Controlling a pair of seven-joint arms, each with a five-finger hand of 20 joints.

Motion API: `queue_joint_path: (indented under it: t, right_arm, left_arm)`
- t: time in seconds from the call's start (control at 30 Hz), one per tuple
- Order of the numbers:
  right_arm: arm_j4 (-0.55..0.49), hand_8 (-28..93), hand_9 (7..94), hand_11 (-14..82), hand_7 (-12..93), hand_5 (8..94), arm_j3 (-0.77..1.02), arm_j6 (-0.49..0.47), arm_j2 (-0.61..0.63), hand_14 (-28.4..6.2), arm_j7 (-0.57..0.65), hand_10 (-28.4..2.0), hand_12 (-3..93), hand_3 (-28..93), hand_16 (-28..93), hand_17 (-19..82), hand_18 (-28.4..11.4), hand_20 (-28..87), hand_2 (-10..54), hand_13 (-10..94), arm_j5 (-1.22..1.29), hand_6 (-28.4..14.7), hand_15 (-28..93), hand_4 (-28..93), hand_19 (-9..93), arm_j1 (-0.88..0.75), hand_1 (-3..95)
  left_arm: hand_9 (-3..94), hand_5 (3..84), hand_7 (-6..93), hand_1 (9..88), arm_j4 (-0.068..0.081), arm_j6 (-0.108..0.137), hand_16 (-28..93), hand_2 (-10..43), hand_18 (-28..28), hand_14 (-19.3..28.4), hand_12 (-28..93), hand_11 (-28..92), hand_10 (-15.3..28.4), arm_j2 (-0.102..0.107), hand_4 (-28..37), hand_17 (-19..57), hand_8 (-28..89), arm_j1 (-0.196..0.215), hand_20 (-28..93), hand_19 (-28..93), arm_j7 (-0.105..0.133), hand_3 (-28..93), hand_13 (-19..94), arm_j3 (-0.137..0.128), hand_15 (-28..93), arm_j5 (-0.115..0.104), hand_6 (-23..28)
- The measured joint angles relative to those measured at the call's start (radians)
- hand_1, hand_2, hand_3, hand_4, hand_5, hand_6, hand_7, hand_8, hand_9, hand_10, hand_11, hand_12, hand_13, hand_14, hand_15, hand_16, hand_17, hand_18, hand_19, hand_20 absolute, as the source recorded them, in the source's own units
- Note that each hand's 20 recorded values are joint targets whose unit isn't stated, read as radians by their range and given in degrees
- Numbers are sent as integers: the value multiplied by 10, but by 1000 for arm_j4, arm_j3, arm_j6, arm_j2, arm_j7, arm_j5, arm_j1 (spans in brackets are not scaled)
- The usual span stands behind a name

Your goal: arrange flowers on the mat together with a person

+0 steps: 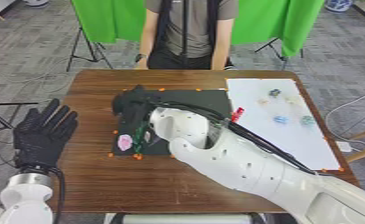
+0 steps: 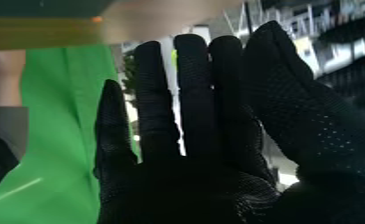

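From my end it looks like a lab or studio-type rm, prob. the former: green cloth (image 1: pixel 107 22) hung beyond the brown wooden table (image 1: pixel 116 187), w/ black tripod legs (image 1: pixel 74 50) under it, a black stand (image 1: pixel 5 103) L of the table, loose cables R of it, grey floor (image 1: pixel 32 75) all around, blue-&-white pot (image 1: pixel 338 5) well past its far R corner.

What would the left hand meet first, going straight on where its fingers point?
The way before the left hand looks free beside the table; farther off, perhaps the black stand by the green cloth, though depth is unclear.
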Motion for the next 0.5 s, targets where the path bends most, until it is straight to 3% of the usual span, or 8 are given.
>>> queue_joint_path:
  t: [0.2,0.5]
  right_arm:
    - [-166,-154,540,134,247,500,120,30,90,-110,-17,-97,169,792,220,86,-166,50,-95,413,81,23,264,-282,459,-82,408]
    - [-417,-143,518,120,229,484,402,123,311,-115,-25,-104,165,793,209,102,-164,57,-79,404,278,11,255,-275,457,-276,396]
  left_arm:
    - [333,416,103,229,-1,-6,-84,163,123,151,59,182,146,-16,-283,-59,-93,15,89,327,-1,750,238,-14,293,2,76]
    - [366,437,104,229,-2,-23,-87,161,122,134,56,176,136,-25,-283,-56,-95,32,90,322,4,750,251,-32,272,5,68]
